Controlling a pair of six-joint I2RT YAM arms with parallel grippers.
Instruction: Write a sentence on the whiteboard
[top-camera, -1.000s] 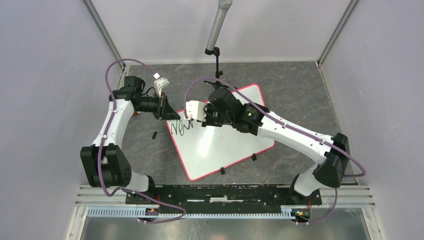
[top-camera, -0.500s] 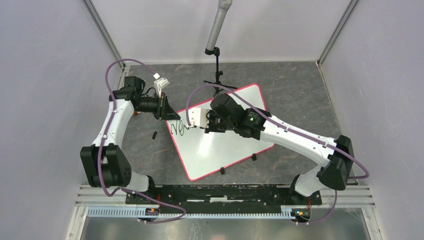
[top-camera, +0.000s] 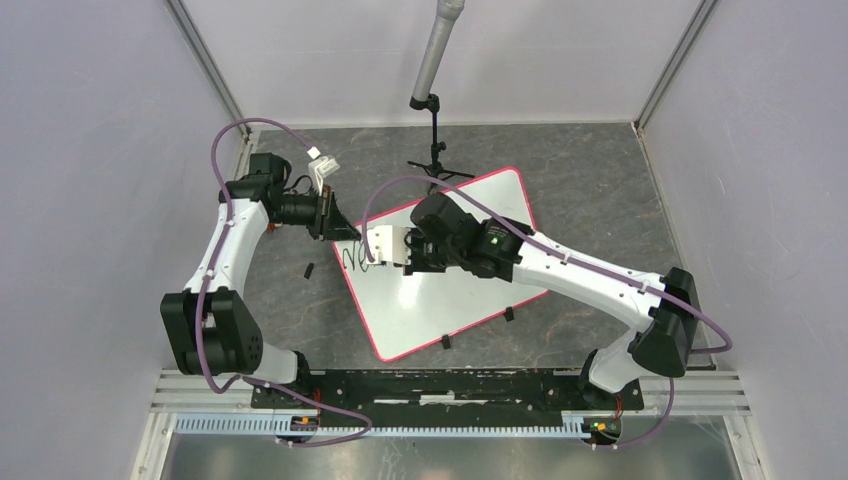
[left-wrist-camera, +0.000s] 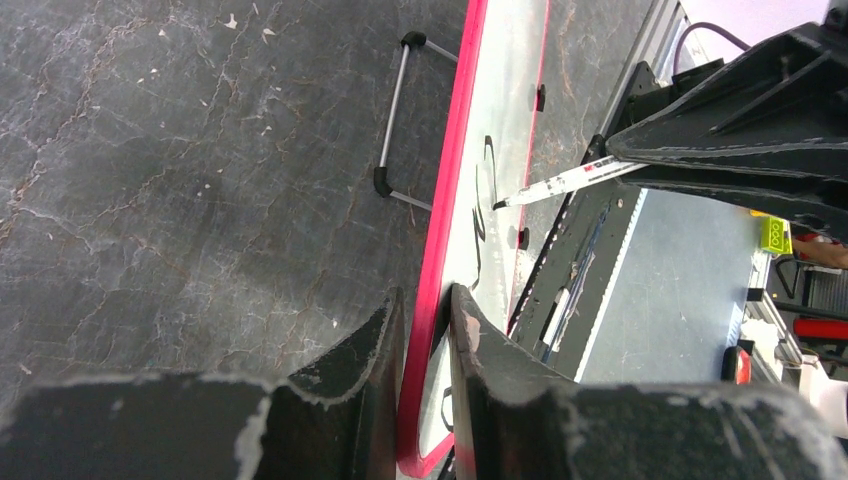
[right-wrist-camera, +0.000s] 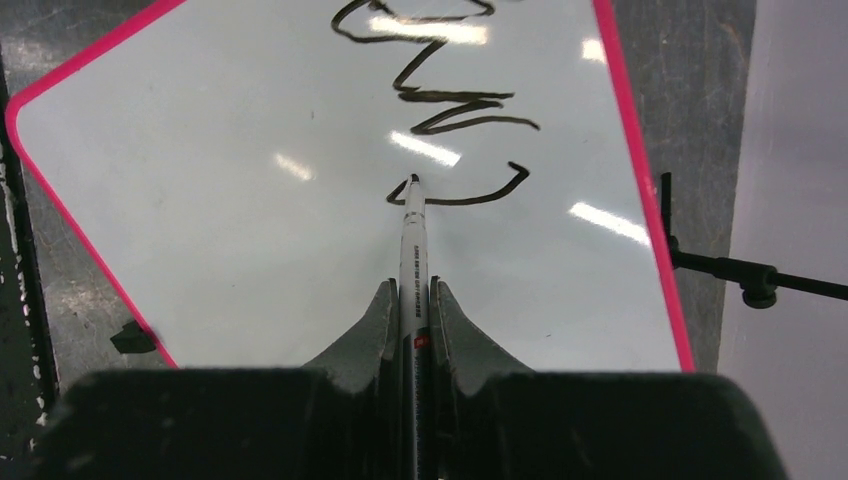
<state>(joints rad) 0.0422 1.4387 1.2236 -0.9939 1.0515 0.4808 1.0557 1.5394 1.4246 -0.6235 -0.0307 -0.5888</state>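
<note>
Right wrist: right gripper clenched on marker, tip ahead touching whiteboard at sentence stroke end; left gripper clamps board edge, likely steadying it for writing.

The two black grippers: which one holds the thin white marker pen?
The right gripper, shut on the thin white marker pen, tip on the white pink-rimmed whiteboard. The left gripper clamps that board's pink edge instead.

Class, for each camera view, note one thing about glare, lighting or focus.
Right wrist view: bright glare streaks cross the whiteboard, one over the writing; the marker is sharp. Left wrist view: the left gripper looks soft and grainy up close. Top view: light is even, no harsh shadows.
</note>
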